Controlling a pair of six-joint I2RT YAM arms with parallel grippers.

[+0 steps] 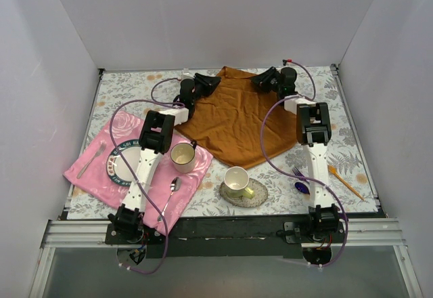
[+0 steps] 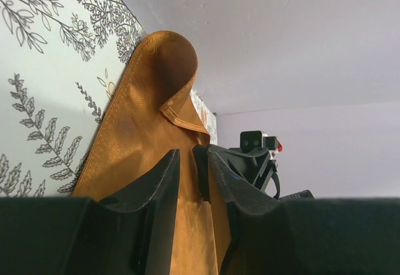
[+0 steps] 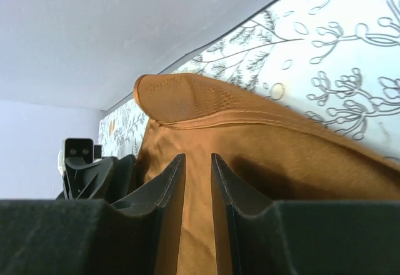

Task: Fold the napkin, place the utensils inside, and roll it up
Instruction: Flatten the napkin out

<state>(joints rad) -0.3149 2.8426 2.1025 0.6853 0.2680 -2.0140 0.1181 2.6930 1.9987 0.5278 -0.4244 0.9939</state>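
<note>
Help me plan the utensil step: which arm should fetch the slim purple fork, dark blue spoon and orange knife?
Right, probably: the fork, spoon and knife lie beside its base, far from the left arm.

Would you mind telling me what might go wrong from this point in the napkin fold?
1. The left tool and right tool each pinch only the far edge of the shiny napkin. It may slip from one, skewing the fold.
2. Bringing that edge nearer could sweep cloth against the cup beside the napkin's near-left edge.
3. The right arm's purple cable hangs over the napkin and may snag it.
</note>
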